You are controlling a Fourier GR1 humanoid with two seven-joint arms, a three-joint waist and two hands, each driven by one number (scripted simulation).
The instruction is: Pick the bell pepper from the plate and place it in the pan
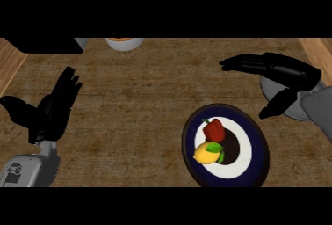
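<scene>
- One red bell pepper (214, 129) lies on the plate (254, 165), on the half farther from the robot, untouched by either hand.
- Just nearer the robot on the same plate sits a yellow lemon (206, 153) with a green leaf, touching or almost touching the pepper.
- That plate has a dark blue rim, a white ring and a dark middle, and rests on the brown counter (142, 105) right of centre.
- Up and to the right, the right hand (276, 68) hovers clear of the plate, fingers straight and pointing left, thumb hanging down toward the plate's rim, holding nothing.
- Partly under that hand and forearm lies a grey round shape (288, 102); I cannot tell what it is.
- Over at the left, the left hand (52, 110) rests open, fingers up and slightly apart.
- At the far edge stands a white cup (124, 43) beside a black object (45, 45).
</scene>
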